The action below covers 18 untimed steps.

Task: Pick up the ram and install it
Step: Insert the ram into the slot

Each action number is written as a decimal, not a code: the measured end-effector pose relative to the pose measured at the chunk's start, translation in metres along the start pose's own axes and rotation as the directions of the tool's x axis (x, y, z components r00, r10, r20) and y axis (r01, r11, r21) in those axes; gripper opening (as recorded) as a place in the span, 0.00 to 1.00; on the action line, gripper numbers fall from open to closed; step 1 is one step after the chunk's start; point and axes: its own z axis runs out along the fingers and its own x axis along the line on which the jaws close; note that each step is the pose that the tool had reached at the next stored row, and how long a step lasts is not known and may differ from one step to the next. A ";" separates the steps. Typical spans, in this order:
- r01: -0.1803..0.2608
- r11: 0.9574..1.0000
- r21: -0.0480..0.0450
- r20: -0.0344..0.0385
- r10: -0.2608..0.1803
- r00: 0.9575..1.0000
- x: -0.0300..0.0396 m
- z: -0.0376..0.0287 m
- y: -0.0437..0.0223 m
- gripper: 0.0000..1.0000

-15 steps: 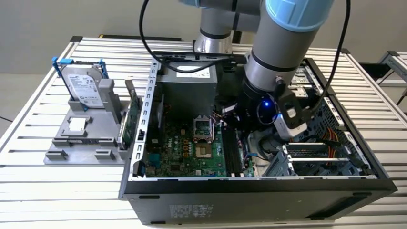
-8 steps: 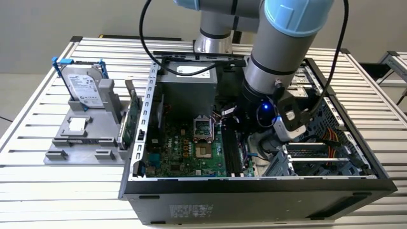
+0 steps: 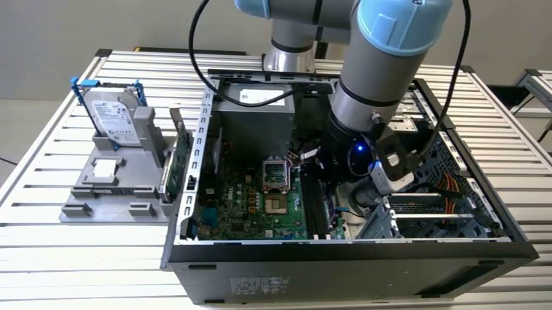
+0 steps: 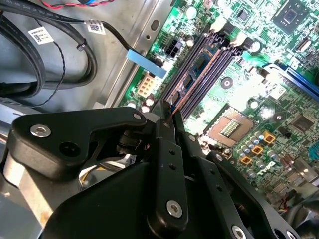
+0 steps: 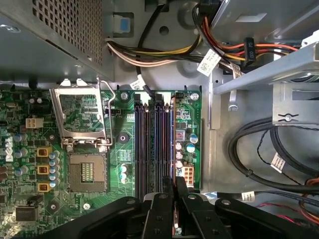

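Black jaws clamped on thin dark-green ram stick, edge-on over the long black mem slots of green motherboard inside open PC case.

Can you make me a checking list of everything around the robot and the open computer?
Surface: slatted metal table, with an open computer case lying on it.
Job's things: the ram cannot be made out for sure; the memory slots on the green board look dark and unfilled.
Clutter: hard drive in a blue frame, standing on a grey holder; a green card stands on edge beside the case.
Grippers: the tool is inside the case, right over the memory slots.
Cables: black cables and coloured wires lie beside the board.
Surroundings: another metal table at the exterior view's right.
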 end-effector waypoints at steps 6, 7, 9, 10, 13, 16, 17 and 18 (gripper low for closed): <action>0.003 1.000 0.000 0.000 -0.003 1.000 0.0000 0.0025 -0.0014 0.00; 0.003 1.000 0.000 0.000 -0.003 1.000 0.0000 0.0029 -0.0016 0.00; 0.004 1.000 0.000 0.000 -0.004 1.000 -0.0001 0.0034 -0.0022 0.00; 0.004 1.000 0.000 0.000 -0.004 1.000 -0.0001 0.0038 -0.0023 0.00; 0.005 1.000 0.000 0.000 -0.005 1.000 -0.0001 0.0047 -0.0029 0.00; 0.006 1.000 0.000 0.000 -0.006 1.000 -0.0001 0.0055 -0.0034 0.00; 0.006 1.000 0.000 0.000 -0.006 1.000 0.0000 0.0056 -0.0035 0.00; 0.006 1.000 0.000 0.000 -0.006 1.000 0.0000 0.0059 -0.0035 0.00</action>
